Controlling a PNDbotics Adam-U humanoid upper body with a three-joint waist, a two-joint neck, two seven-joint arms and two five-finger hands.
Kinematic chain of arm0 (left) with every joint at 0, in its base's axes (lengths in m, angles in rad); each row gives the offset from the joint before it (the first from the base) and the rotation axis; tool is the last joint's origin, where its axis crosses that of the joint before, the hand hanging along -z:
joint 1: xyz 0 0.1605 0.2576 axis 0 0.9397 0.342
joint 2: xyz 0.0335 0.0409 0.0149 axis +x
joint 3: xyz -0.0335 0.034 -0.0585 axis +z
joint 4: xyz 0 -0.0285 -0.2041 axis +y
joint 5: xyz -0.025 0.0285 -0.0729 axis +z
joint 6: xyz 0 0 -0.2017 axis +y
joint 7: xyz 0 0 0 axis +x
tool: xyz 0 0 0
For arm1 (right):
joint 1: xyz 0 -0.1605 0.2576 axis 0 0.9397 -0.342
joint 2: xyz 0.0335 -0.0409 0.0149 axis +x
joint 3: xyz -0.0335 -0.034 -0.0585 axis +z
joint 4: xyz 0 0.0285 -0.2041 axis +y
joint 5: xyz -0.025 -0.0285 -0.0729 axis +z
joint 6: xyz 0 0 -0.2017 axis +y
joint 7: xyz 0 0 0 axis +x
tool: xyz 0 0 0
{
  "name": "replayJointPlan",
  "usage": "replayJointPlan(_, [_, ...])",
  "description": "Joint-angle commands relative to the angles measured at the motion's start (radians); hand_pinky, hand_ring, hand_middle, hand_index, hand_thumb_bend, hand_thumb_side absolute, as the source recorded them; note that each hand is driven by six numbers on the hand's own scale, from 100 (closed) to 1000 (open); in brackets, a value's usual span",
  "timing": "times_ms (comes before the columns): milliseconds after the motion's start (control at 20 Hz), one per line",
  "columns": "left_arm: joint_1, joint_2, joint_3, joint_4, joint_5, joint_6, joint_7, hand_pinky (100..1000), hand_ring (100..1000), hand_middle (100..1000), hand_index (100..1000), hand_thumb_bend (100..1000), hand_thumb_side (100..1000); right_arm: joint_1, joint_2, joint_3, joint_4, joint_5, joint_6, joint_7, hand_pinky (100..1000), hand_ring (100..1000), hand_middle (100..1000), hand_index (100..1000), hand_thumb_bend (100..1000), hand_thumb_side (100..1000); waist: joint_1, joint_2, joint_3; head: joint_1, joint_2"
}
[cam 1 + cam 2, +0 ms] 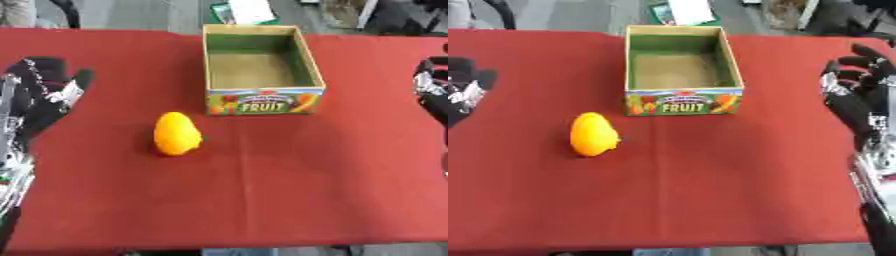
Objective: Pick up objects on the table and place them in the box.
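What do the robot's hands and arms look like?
The left hand and the right hand are black with thick fingers and small white and silver bits near the knuckles. Below each hand, the arm is shiny silver metal with dark parts.

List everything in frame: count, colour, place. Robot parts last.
table: 1, covered in red cloth, fills most of the view
box: 1, green inside with tan floor, front panel printed FRUIT, far centre of the table, nothing in it
orange fruit: 1, orange-yellow, lying on the cloth in front of the box and to its left, apart from it
green-and-white item: 1, beyond the table's far edge behind the box, cannot tell what it is
left hand: 1, black with silver parts, left edge, open, holding nothing
right hand: 1, black with silver parts, right edge, open, holding nothing
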Motion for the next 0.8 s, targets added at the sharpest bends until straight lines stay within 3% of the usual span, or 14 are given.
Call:
replayJointPlan(50, [-0.011, 0.018, 0.006, -0.022, -0.004, 0.000, -0.001, 619, 616, 566, 657, 699, 420, -0.011, -0.014, -0.011, -0.017, -0.006, -0.003, 0.000, 631, 619, 641, 809, 173, 117, 0.001, -0.015, -0.001, -0.002, -0.005])
replayJointPlan(500, [-0.012, 0.018, 0.007, -0.024, -0.005, 0.000, -0.001, 618, 617, 567, 657, 710, 418, -0.011, -0.014, -0.012, -0.017, -0.006, -0.003, -0.001, 631, 619, 641, 809, 174, 116, 0.002, -0.015, -0.002, -0.001, -0.002])
replayJointPlan(700, [-0.015, 0.021, 0.003, -0.027, -0.012, 0.000, -0.010, 620, 621, 572, 661, 749, 409, -0.011, -0.014, -0.012, -0.016, -0.007, -0.003, -0.001, 631, 619, 640, 809, 175, 116, 0.002, -0.016, -0.004, -0.001, -0.002])
replayJointPlan(800, [-0.024, 0.027, -0.003, -0.030, -0.029, 0.000, -0.026, 625, 637, 591, 684, 812, 371, -0.011, -0.014, -0.012, -0.016, -0.007, -0.003, -0.001, 631, 619, 640, 809, 175, 117, 0.002, -0.016, -0.005, 0.000, -0.002])
